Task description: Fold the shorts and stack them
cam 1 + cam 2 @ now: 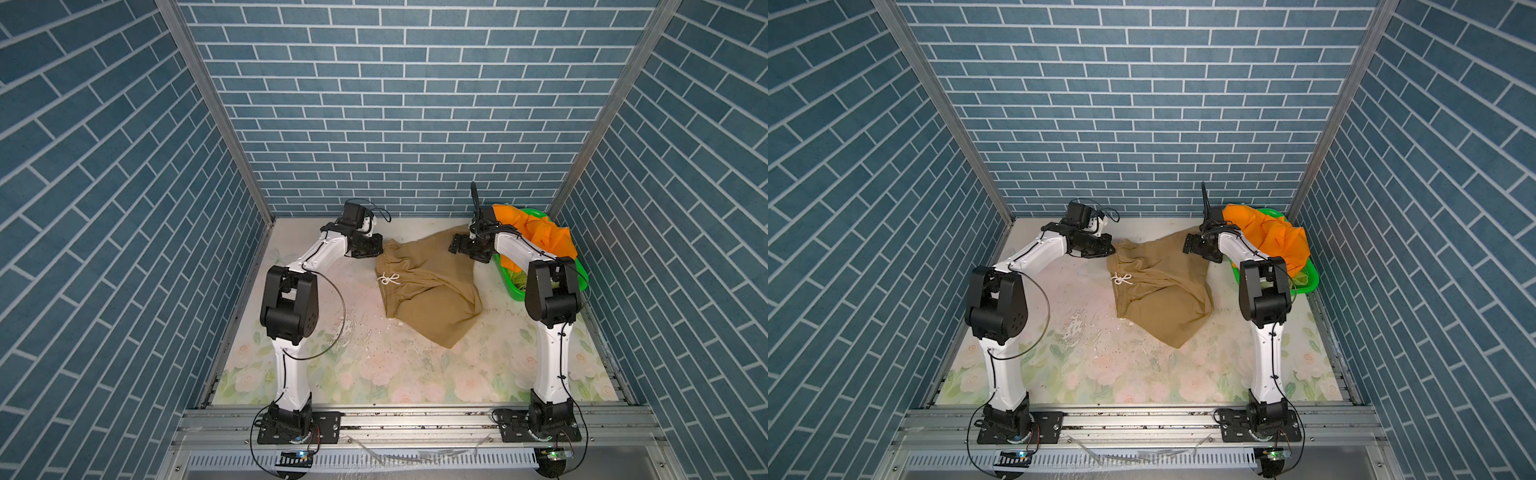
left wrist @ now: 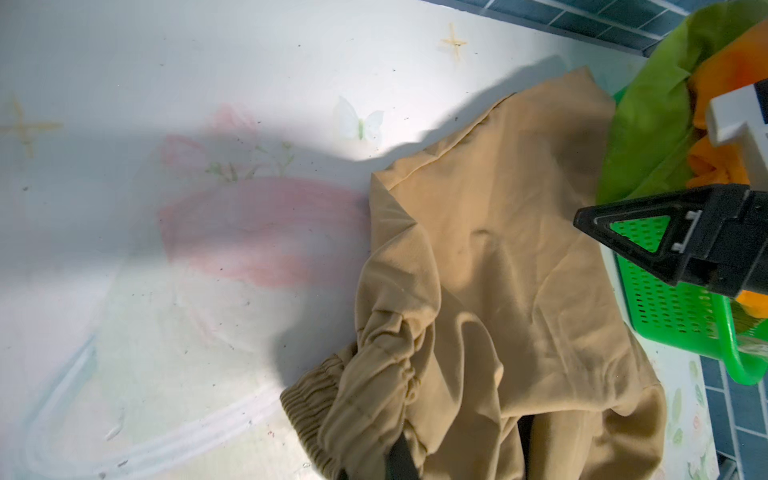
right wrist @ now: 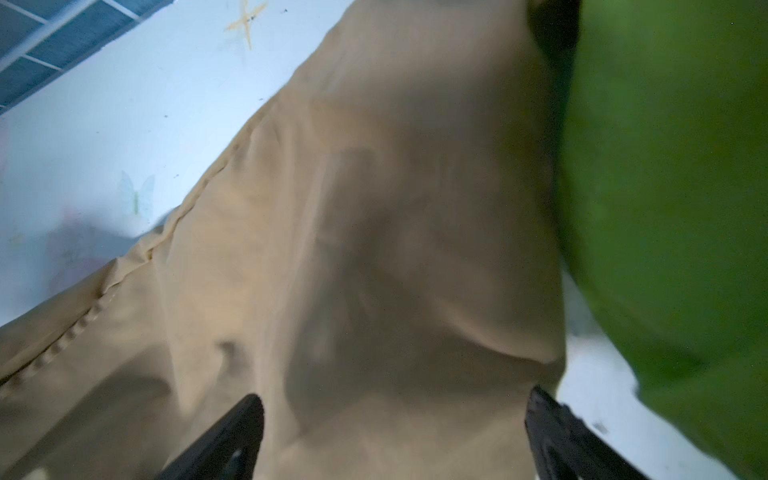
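Tan shorts (image 1: pixel 428 286): your left gripper (image 1: pixel 379 248) is clamping their waistband (image 1: pixel 382 270), and your right gripper (image 1: pixel 456 246) is hanging wide open over them.

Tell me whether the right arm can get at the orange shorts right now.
Probably yes: the right gripper is open over the tan shorts, beside the basket, and the orange shorts lie uncovered on top.
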